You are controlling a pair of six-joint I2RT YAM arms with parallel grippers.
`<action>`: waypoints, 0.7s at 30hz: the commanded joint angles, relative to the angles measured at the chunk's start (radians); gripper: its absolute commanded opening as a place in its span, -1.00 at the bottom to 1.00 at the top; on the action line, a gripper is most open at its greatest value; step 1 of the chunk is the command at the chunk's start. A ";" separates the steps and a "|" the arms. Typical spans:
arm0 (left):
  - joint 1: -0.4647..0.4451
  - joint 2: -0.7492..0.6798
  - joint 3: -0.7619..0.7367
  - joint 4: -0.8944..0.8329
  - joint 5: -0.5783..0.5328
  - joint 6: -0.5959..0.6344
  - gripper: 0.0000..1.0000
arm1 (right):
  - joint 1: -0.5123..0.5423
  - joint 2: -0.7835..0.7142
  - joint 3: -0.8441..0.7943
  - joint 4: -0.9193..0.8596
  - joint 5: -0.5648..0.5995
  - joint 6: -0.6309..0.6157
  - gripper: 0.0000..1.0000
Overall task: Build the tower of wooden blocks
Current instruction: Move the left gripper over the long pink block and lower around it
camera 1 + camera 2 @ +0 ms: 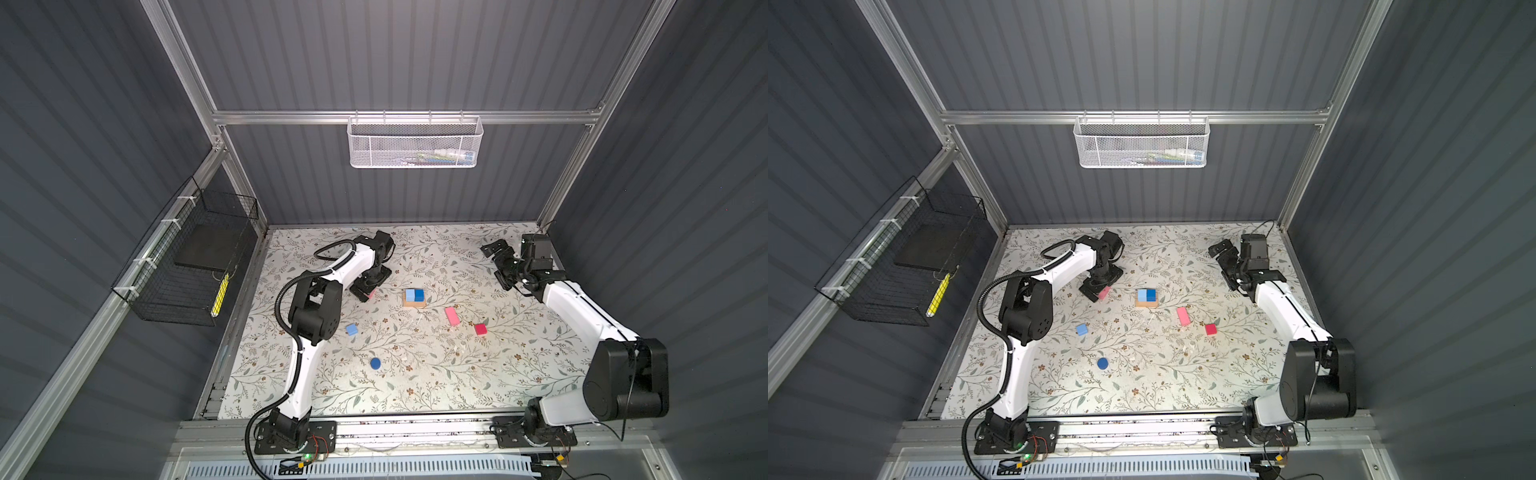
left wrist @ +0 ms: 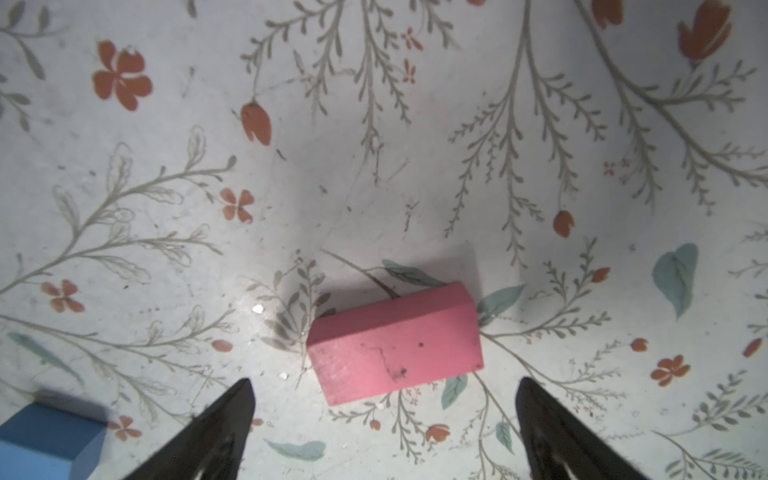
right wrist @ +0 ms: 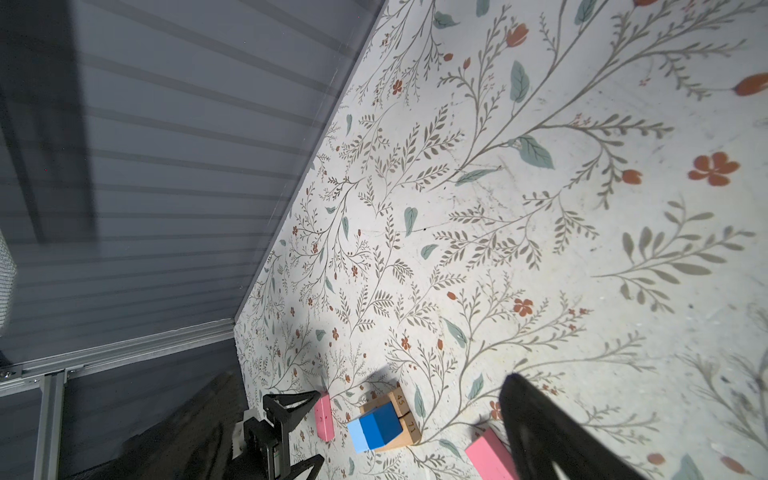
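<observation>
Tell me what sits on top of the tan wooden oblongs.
A light blue wooden cube and a darker blue wooden cube, side by side, rest on the tan wooden oblongs. The tan surface beneath them is covered.

1. Both top views hang high above the front edge of the table (image 1: 415, 386) and look steeply down from far off. They are nearly equal and share its whole surface.
2. The left wrist view sits just behind the left pincer (image 2: 384, 380), facing almost straight down and very near the table. A pink oblong (image 2: 395, 345) lies at the pincer's tips, between them.
3. The right wrist view looks from behind the right pincer (image 1: 496, 266), higher up, slanting across the table toward the wall (image 3: 145, 166). Far ahead of that pincer it shares the pink oblong and left pincer with the left wrist view, and the tan base (image 3: 409, 428) with both top views.
</observation>
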 commanded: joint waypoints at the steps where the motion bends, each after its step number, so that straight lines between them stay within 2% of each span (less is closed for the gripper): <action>1: 0.013 0.008 -0.011 -0.004 0.005 -0.051 0.89 | -0.008 0.017 0.012 -0.005 -0.014 0.005 0.98; 7: 0.021 0.007 -0.032 0.036 0.009 -0.087 0.75 | -0.019 0.018 0.004 -0.002 -0.016 0.011 0.98; 21: 0.036 0.062 -0.002 0.023 0.052 -0.066 0.65 | -0.029 0.020 -0.002 0.014 -0.033 0.027 0.98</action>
